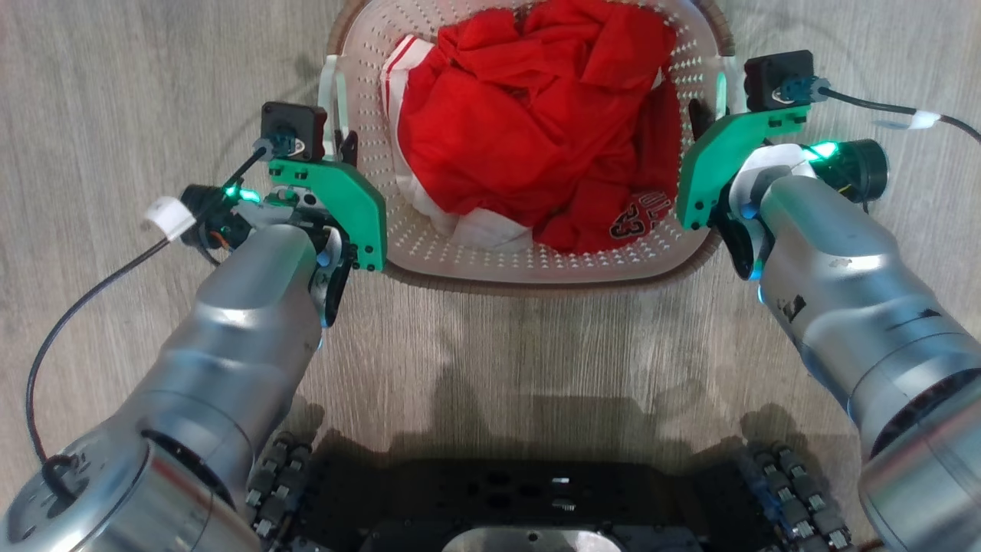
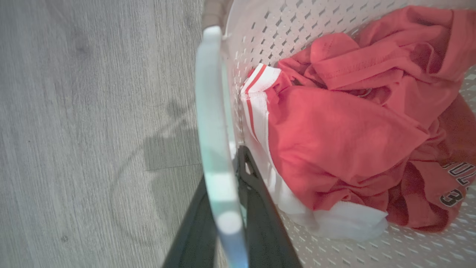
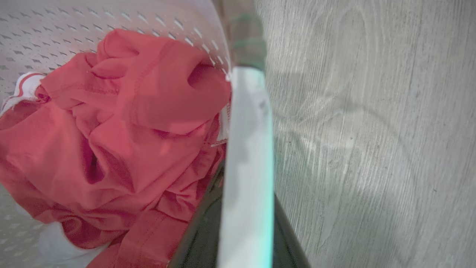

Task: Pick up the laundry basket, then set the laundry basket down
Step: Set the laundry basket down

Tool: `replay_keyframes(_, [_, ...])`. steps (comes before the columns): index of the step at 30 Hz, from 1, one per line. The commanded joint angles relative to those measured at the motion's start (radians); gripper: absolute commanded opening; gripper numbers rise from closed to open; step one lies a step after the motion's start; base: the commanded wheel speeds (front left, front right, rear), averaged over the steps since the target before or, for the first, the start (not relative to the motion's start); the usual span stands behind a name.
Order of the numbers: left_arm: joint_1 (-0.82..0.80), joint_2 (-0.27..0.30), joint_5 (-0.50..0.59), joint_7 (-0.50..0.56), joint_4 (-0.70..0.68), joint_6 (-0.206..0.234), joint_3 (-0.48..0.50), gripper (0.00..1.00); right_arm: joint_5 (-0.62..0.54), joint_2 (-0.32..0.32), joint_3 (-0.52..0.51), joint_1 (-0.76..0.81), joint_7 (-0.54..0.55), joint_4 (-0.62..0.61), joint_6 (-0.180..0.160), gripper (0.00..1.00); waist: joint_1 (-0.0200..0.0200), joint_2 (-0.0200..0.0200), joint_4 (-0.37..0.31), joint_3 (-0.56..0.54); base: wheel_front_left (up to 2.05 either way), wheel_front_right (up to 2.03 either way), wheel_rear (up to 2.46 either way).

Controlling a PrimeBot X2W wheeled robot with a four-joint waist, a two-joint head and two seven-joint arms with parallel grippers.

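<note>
1. Small white perforated plastic laundry basket [image 1: 490, 264], rounded-rectangular with a brown woven-look rim, lies centred between both arms over the grey wood-grain floor [image 1: 115, 92]. Cannot tell whether its base touches the floor.
2. Crumpled red-and-white fabric jersey [image 1: 536, 130] lies inside the basket, below its rim.
3. Left gripper [image 1: 342, 144] is at the basket's left side. Its dark fingers [image 2: 260, 208] straddle the thin white left handle [image 2: 214, 123], one on the basket's inner side and one on the outer, pinched onto it.
4. Right gripper [image 1: 709, 115] is at the basket's right side. Its fingers [image 3: 202, 230] are likewise clamped across the white right handle [image 3: 247, 149].
5. Judgement: opposite handles are taken symmetrically so the basket hangs level and the soft load stays centred. Unequal arm heights would tilt it or twist the thin handles.
</note>
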Motion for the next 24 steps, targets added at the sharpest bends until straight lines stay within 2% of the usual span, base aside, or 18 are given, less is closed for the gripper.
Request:
replay_keyframes(1, [-0.019,0.036,0.016,-0.017,-0.007,0.016,0.018,0.0,-0.04,0.008,0.013,0.061,-0.01,-0.001,0.006,0.0,-0.0002,-0.0001,0.0,0.008,0.0,0.0,0.0])
replay_keyframes(14, [-0.009,0.034,0.056,-0.017,-0.012,0.013,0.052,0.0,-0.175,0.018,-0.123,0.076,0.002,-0.001,0.006,0.0,-0.0002,-0.0001,0.002,0.006,0.0,0.0,0.0])
replay_keyframes(15, [-0.008,0.034,0.058,-0.017,-0.011,0.014,0.055,0.0,-0.185,0.019,-0.133,0.078,0.002,-0.001,0.006,0.06,-0.0002,-0.0001,0.002,0.003,0.0,0.0,0.0])
replay_keyframes(16, [-0.006,0.033,0.06,-0.017,-0.011,0.015,0.057,0.0,-0.195,0.02,-0.143,0.079,0.003,-0.001,0.006,0.21,-0.0002,-0.0001,0.002,0.001,0.0,0.0,0.0])
replay_keyframes(17, [-0.004,0.033,0.061,-0.017,-0.01,0.016,0.06,0.07,-0.205,0.021,-0.153,0.081,0.004,-0.001,0.006,0.31,-0.0002,-0.0001,0.002,-0.002,0.0,0.0,0.0])
replay_keyframes(18, [-0.002,0.033,0.061,-0.017,-0.009,0.016,0.063,0.18,-0.215,0.022,-0.164,0.083,0.004,-0.001,0.006,0.4,-0.0002,-0.0001,0.001,-0.005,0.0,0.0,0.0])
replay_keyframes(19, [0.001,0.033,0.061,-0.017,-0.007,0.017,0.067,0.4,-0.226,0.022,-0.174,0.085,0.004,-0.001,0.006,0.47,-0.0002,-0.0001,0.001,-0.008,0.0,0.0,0.0])
replay_keyframes(20, [0.004,0.033,0.06,-0.017,-0.005,0.018,0.07,0.51,-0.236,0.023,-0.184,0.088,0.005,-0.001,0.006,0.6,-0.0002,-0.0001,0.001,-0.012,0.0,0.0,0.0])
replay_keyframes(21, [0.006,0.033,0.058,-0.017,-0.004,0.02,0.074,0.75,-0.246,0.024,-0.195,0.09,0.007,-0.001,0.006,0.86,-0.0002,-0.0001,0.001,-0.015,0.0,0.0,0.0])
replay_keyframes(22, [0.01,0.032,0.053,-0.017,-0.001,0.022,0.08,0.82,-0.256,0.024,-0.206,0.092,0.007,-0.001,0.006,1.0,-0.0002,-0.0001,0.002,-0.019,0.0,0.0,0.0])
replay_keyframes(24, [0.017,0.032,0.046,-0.017,0.004,0.022,0.086,0.88,-0.278,0.025,-0.227,0.096,0.009,-0.001,0.006,1.0,-0.0002,-0.0001,0.003,-0.028,0.0,0.0,0.0])
